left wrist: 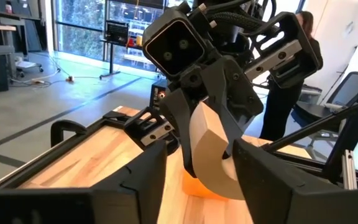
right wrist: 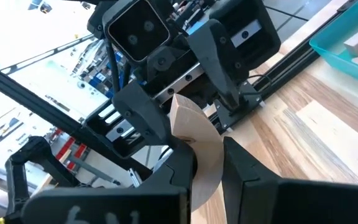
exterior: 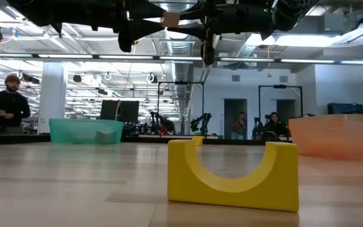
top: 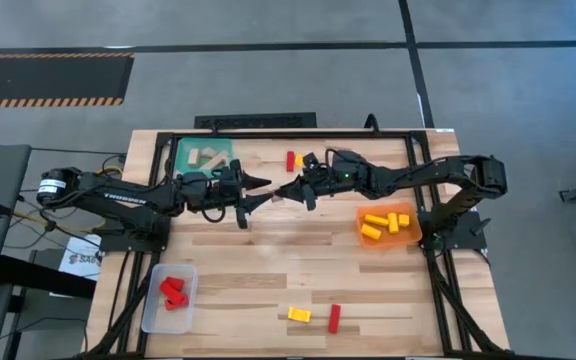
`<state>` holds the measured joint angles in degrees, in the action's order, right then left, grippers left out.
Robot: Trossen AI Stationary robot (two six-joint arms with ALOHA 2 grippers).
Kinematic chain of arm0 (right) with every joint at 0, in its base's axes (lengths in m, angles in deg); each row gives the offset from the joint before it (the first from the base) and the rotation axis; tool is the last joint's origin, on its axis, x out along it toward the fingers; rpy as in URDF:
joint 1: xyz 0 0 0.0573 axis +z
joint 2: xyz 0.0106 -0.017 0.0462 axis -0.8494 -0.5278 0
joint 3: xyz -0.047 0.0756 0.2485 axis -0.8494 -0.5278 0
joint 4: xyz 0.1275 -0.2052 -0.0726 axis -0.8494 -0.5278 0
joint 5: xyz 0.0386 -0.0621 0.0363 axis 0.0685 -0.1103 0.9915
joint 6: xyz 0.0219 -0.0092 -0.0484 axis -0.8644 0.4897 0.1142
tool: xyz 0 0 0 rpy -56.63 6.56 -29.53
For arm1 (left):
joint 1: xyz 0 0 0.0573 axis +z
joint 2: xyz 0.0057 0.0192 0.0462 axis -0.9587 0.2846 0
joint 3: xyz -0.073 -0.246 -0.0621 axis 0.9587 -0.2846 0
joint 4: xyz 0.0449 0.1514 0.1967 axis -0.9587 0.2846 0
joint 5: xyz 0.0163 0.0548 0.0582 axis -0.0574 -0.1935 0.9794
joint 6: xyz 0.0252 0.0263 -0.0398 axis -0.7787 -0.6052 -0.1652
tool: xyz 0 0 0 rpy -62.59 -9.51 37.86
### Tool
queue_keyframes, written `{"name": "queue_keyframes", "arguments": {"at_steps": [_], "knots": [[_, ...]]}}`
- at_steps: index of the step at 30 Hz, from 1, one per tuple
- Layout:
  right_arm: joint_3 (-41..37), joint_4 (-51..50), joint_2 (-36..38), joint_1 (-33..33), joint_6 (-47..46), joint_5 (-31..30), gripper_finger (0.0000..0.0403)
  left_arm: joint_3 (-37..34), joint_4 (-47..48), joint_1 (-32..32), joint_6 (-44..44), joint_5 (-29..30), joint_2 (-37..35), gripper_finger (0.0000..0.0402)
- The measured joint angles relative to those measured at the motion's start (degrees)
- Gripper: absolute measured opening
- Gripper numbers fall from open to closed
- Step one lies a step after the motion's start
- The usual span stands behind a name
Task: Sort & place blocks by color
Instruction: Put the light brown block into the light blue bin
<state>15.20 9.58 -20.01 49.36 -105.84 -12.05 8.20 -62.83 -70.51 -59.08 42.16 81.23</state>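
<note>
Both grippers meet in mid-air over the far middle of the table. My right gripper (top: 290,190) (right wrist: 209,171) is shut on a pale wood arch block (right wrist: 194,140) (left wrist: 210,155) (exterior: 171,20). My left gripper (top: 260,195) (left wrist: 201,180) is open, one finger on each side of that block; I cannot tell whether it touches. A red block (top: 291,160) lies on the far side of the table. A yellow arch block (top: 298,315) (exterior: 232,173) and a red block (top: 334,318) lie on the near side. My right gripper pinches the pale wood arch block between its two fingers by the flat faces (right wrist: 204,155). The fingers come level from the table's right. The block is lifted clear of the table and sticks out past the fingertips toward my left gripper.
A teal tray (top: 183,150) at the far left holds pale wood blocks. An orange tray (top: 363,215) on the right holds yellow blocks. A clear tray (top: 153,300) at the near left holds red blocks. People stand in the room beyond the table.
</note>
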Motion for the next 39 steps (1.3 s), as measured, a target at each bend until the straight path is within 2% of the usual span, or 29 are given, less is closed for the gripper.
{"name": "queue_keyframes", "arguments": {"at_steps": [12, 18, 27, 31, 34, 39], "knots": [[0.00, -0.08, 0.00, 0.77, -0.46, 0.15, 0.0052, 0.00, -0.05, -0.02, 0.00, -0.81, 0.00, 0.0095], [0.00, -0.17, 0.02, 0.77, -2.20, 0.04, 0.0061, -0.04, -0.03, -0.02, 0.63, -0.76, -0.05, 0.0024], [0.00, -0.23, 0.00, 0.39, -2.54, -0.02, 0.0117, -0.04, 0.02, 0.00, 0.62, 0.38, -0.02, 0.0026], [0.00, -0.46, 0.00, -0.63, -0.90, 0.76, 0.0160, -0.04, 0.51, 0.23, -1.73, 1.51, -0.07, 0.0023], [0.00, -0.59, 0.08, -2.58, -0.61, 4.01, 0.0197, -0.04, 1.17, 1.07, -2.68, 2.20, -0.90, 0.0023], [0.02, -2.82, 0.33, -6.47, -0.77, 7.84, 0.0244, -0.02, 11.14, 3.84, -2.67, 4.35, -5.51, 0.0026]]}}
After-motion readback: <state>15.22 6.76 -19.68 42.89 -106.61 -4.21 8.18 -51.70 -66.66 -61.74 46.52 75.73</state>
